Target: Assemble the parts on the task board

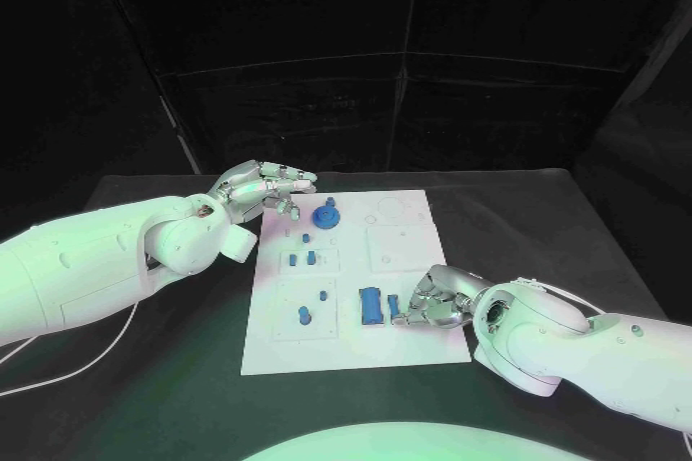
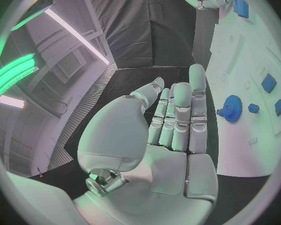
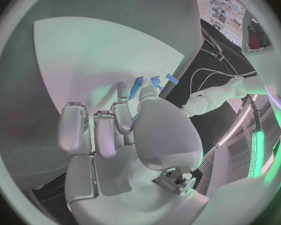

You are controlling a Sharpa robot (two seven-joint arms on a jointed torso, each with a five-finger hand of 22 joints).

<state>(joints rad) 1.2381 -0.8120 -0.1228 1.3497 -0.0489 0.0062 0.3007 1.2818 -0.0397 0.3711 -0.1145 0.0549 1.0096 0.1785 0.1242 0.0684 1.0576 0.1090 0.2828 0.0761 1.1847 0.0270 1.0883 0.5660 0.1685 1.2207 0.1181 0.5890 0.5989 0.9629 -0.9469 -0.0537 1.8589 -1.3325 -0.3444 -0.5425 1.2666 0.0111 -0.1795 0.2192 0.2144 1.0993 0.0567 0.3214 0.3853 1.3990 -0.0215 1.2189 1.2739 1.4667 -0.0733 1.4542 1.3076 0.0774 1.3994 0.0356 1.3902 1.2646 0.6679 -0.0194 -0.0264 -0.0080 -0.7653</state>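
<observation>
The white task board (image 1: pixel 418 341) lies mid-table. A blue gear (image 1: pixel 327 217) stands near its far left corner, with small blue parts (image 1: pixel 299 257) below it and two more (image 1: pixel 304 313) nearer me. Two blue bars (image 1: pixel 371 304) lie side by side near the front. My left hand (image 1: pixel 267 191) hovers off the board's far left corner, fingers close together, holding nothing; the left wrist view shows the gear (image 2: pixel 231 106) just past its fingers (image 2: pixel 178 120). My right hand (image 1: pixel 433 299) hovers over the board beside the right bar (image 1: pixel 392 306). Its thumb and a finger flank a bar (image 3: pixel 135 87); the grip is unclear.
Shallow empty recesses (image 1: pixel 392 249) mark the board's right half. Black table (image 1: pixel 548 221) surrounds the board, with dark curtains behind. A white cable (image 1: pixel 58 376) trails under my left arm.
</observation>
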